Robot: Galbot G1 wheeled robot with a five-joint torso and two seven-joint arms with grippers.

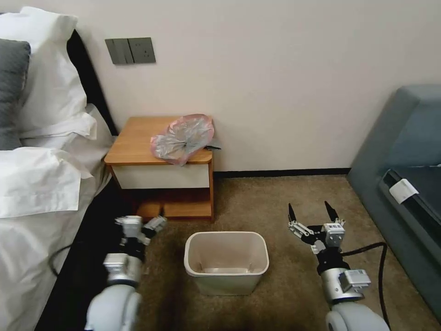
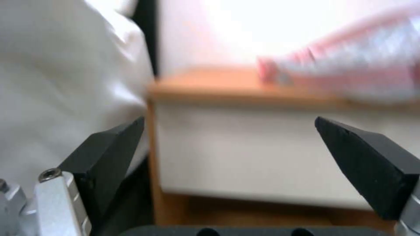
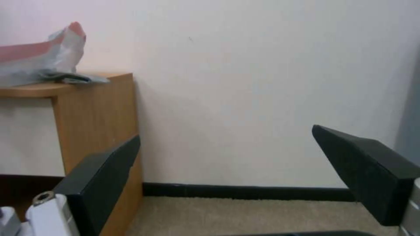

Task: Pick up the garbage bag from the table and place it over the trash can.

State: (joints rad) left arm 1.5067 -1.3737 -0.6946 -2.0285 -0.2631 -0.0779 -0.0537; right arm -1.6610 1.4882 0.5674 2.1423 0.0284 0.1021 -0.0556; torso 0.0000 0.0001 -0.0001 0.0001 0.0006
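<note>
Three views: you read them one at a time.
Head view: your garbage bag (image 1: 183, 138) lies crumpled on the table (image 1: 133, 142), at its front right corner, lapping over the edge; the trash can (image 1: 226, 260) stands on the carpet below, between both arms.
Left wrist view: your left gripper (image 2: 229, 144) is spread wide, holding nothing, facing the cream drawer front, bag above.
Right wrist view: your right gripper (image 3: 227, 154) gapes wide too, aimed at the wall just beside the table.
</note>
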